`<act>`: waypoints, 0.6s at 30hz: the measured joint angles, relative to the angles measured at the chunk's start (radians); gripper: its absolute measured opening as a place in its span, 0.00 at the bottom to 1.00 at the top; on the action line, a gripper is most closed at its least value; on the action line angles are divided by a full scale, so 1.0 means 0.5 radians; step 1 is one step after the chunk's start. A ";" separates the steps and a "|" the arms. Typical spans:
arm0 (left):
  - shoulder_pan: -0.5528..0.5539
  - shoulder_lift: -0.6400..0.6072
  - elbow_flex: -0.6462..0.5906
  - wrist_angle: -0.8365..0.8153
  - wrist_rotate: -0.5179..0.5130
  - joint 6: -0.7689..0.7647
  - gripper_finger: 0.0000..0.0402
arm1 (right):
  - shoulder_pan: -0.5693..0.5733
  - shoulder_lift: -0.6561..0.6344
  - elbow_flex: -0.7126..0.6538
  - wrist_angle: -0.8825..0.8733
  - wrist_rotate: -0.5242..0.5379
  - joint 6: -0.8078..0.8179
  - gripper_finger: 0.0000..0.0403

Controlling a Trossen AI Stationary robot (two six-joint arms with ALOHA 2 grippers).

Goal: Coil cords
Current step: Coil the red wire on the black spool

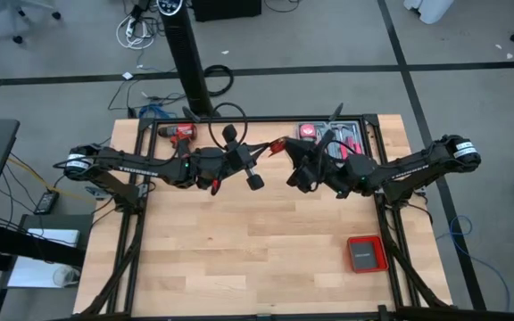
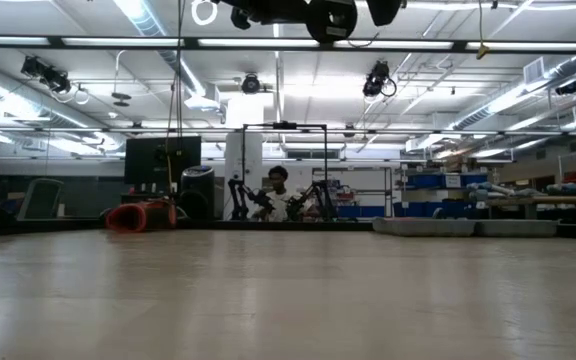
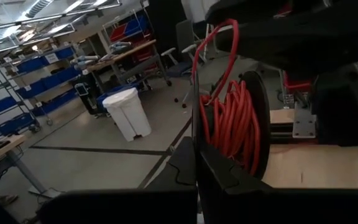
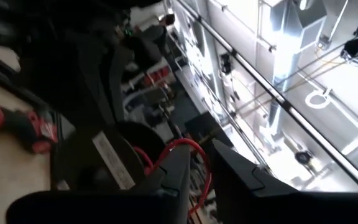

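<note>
One red cord (image 3: 232,118) coil, two claws: left (image 1: 255,168) shut, right (image 1: 286,153).

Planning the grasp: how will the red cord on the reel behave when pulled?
Red cord is likely floppy yet springy: one loop arcs free of the windings. Thin, so probably light. Turns may slide off the dark reel if tugged sideways.
</note>
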 joint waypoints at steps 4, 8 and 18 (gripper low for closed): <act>0.000 0.001 0.000 0.002 0.004 0.000 0.00 | -0.012 0.001 0.000 0.000 -0.103 0.079 0.15; 0.001 0.001 0.000 0.047 0.035 -0.001 0.00 | -0.011 0.001 0.000 0.000 -0.196 0.150 0.15; 0.005 0.003 0.000 0.153 0.075 0.009 0.00 | -0.011 0.002 0.001 -0.008 -0.364 0.414 0.15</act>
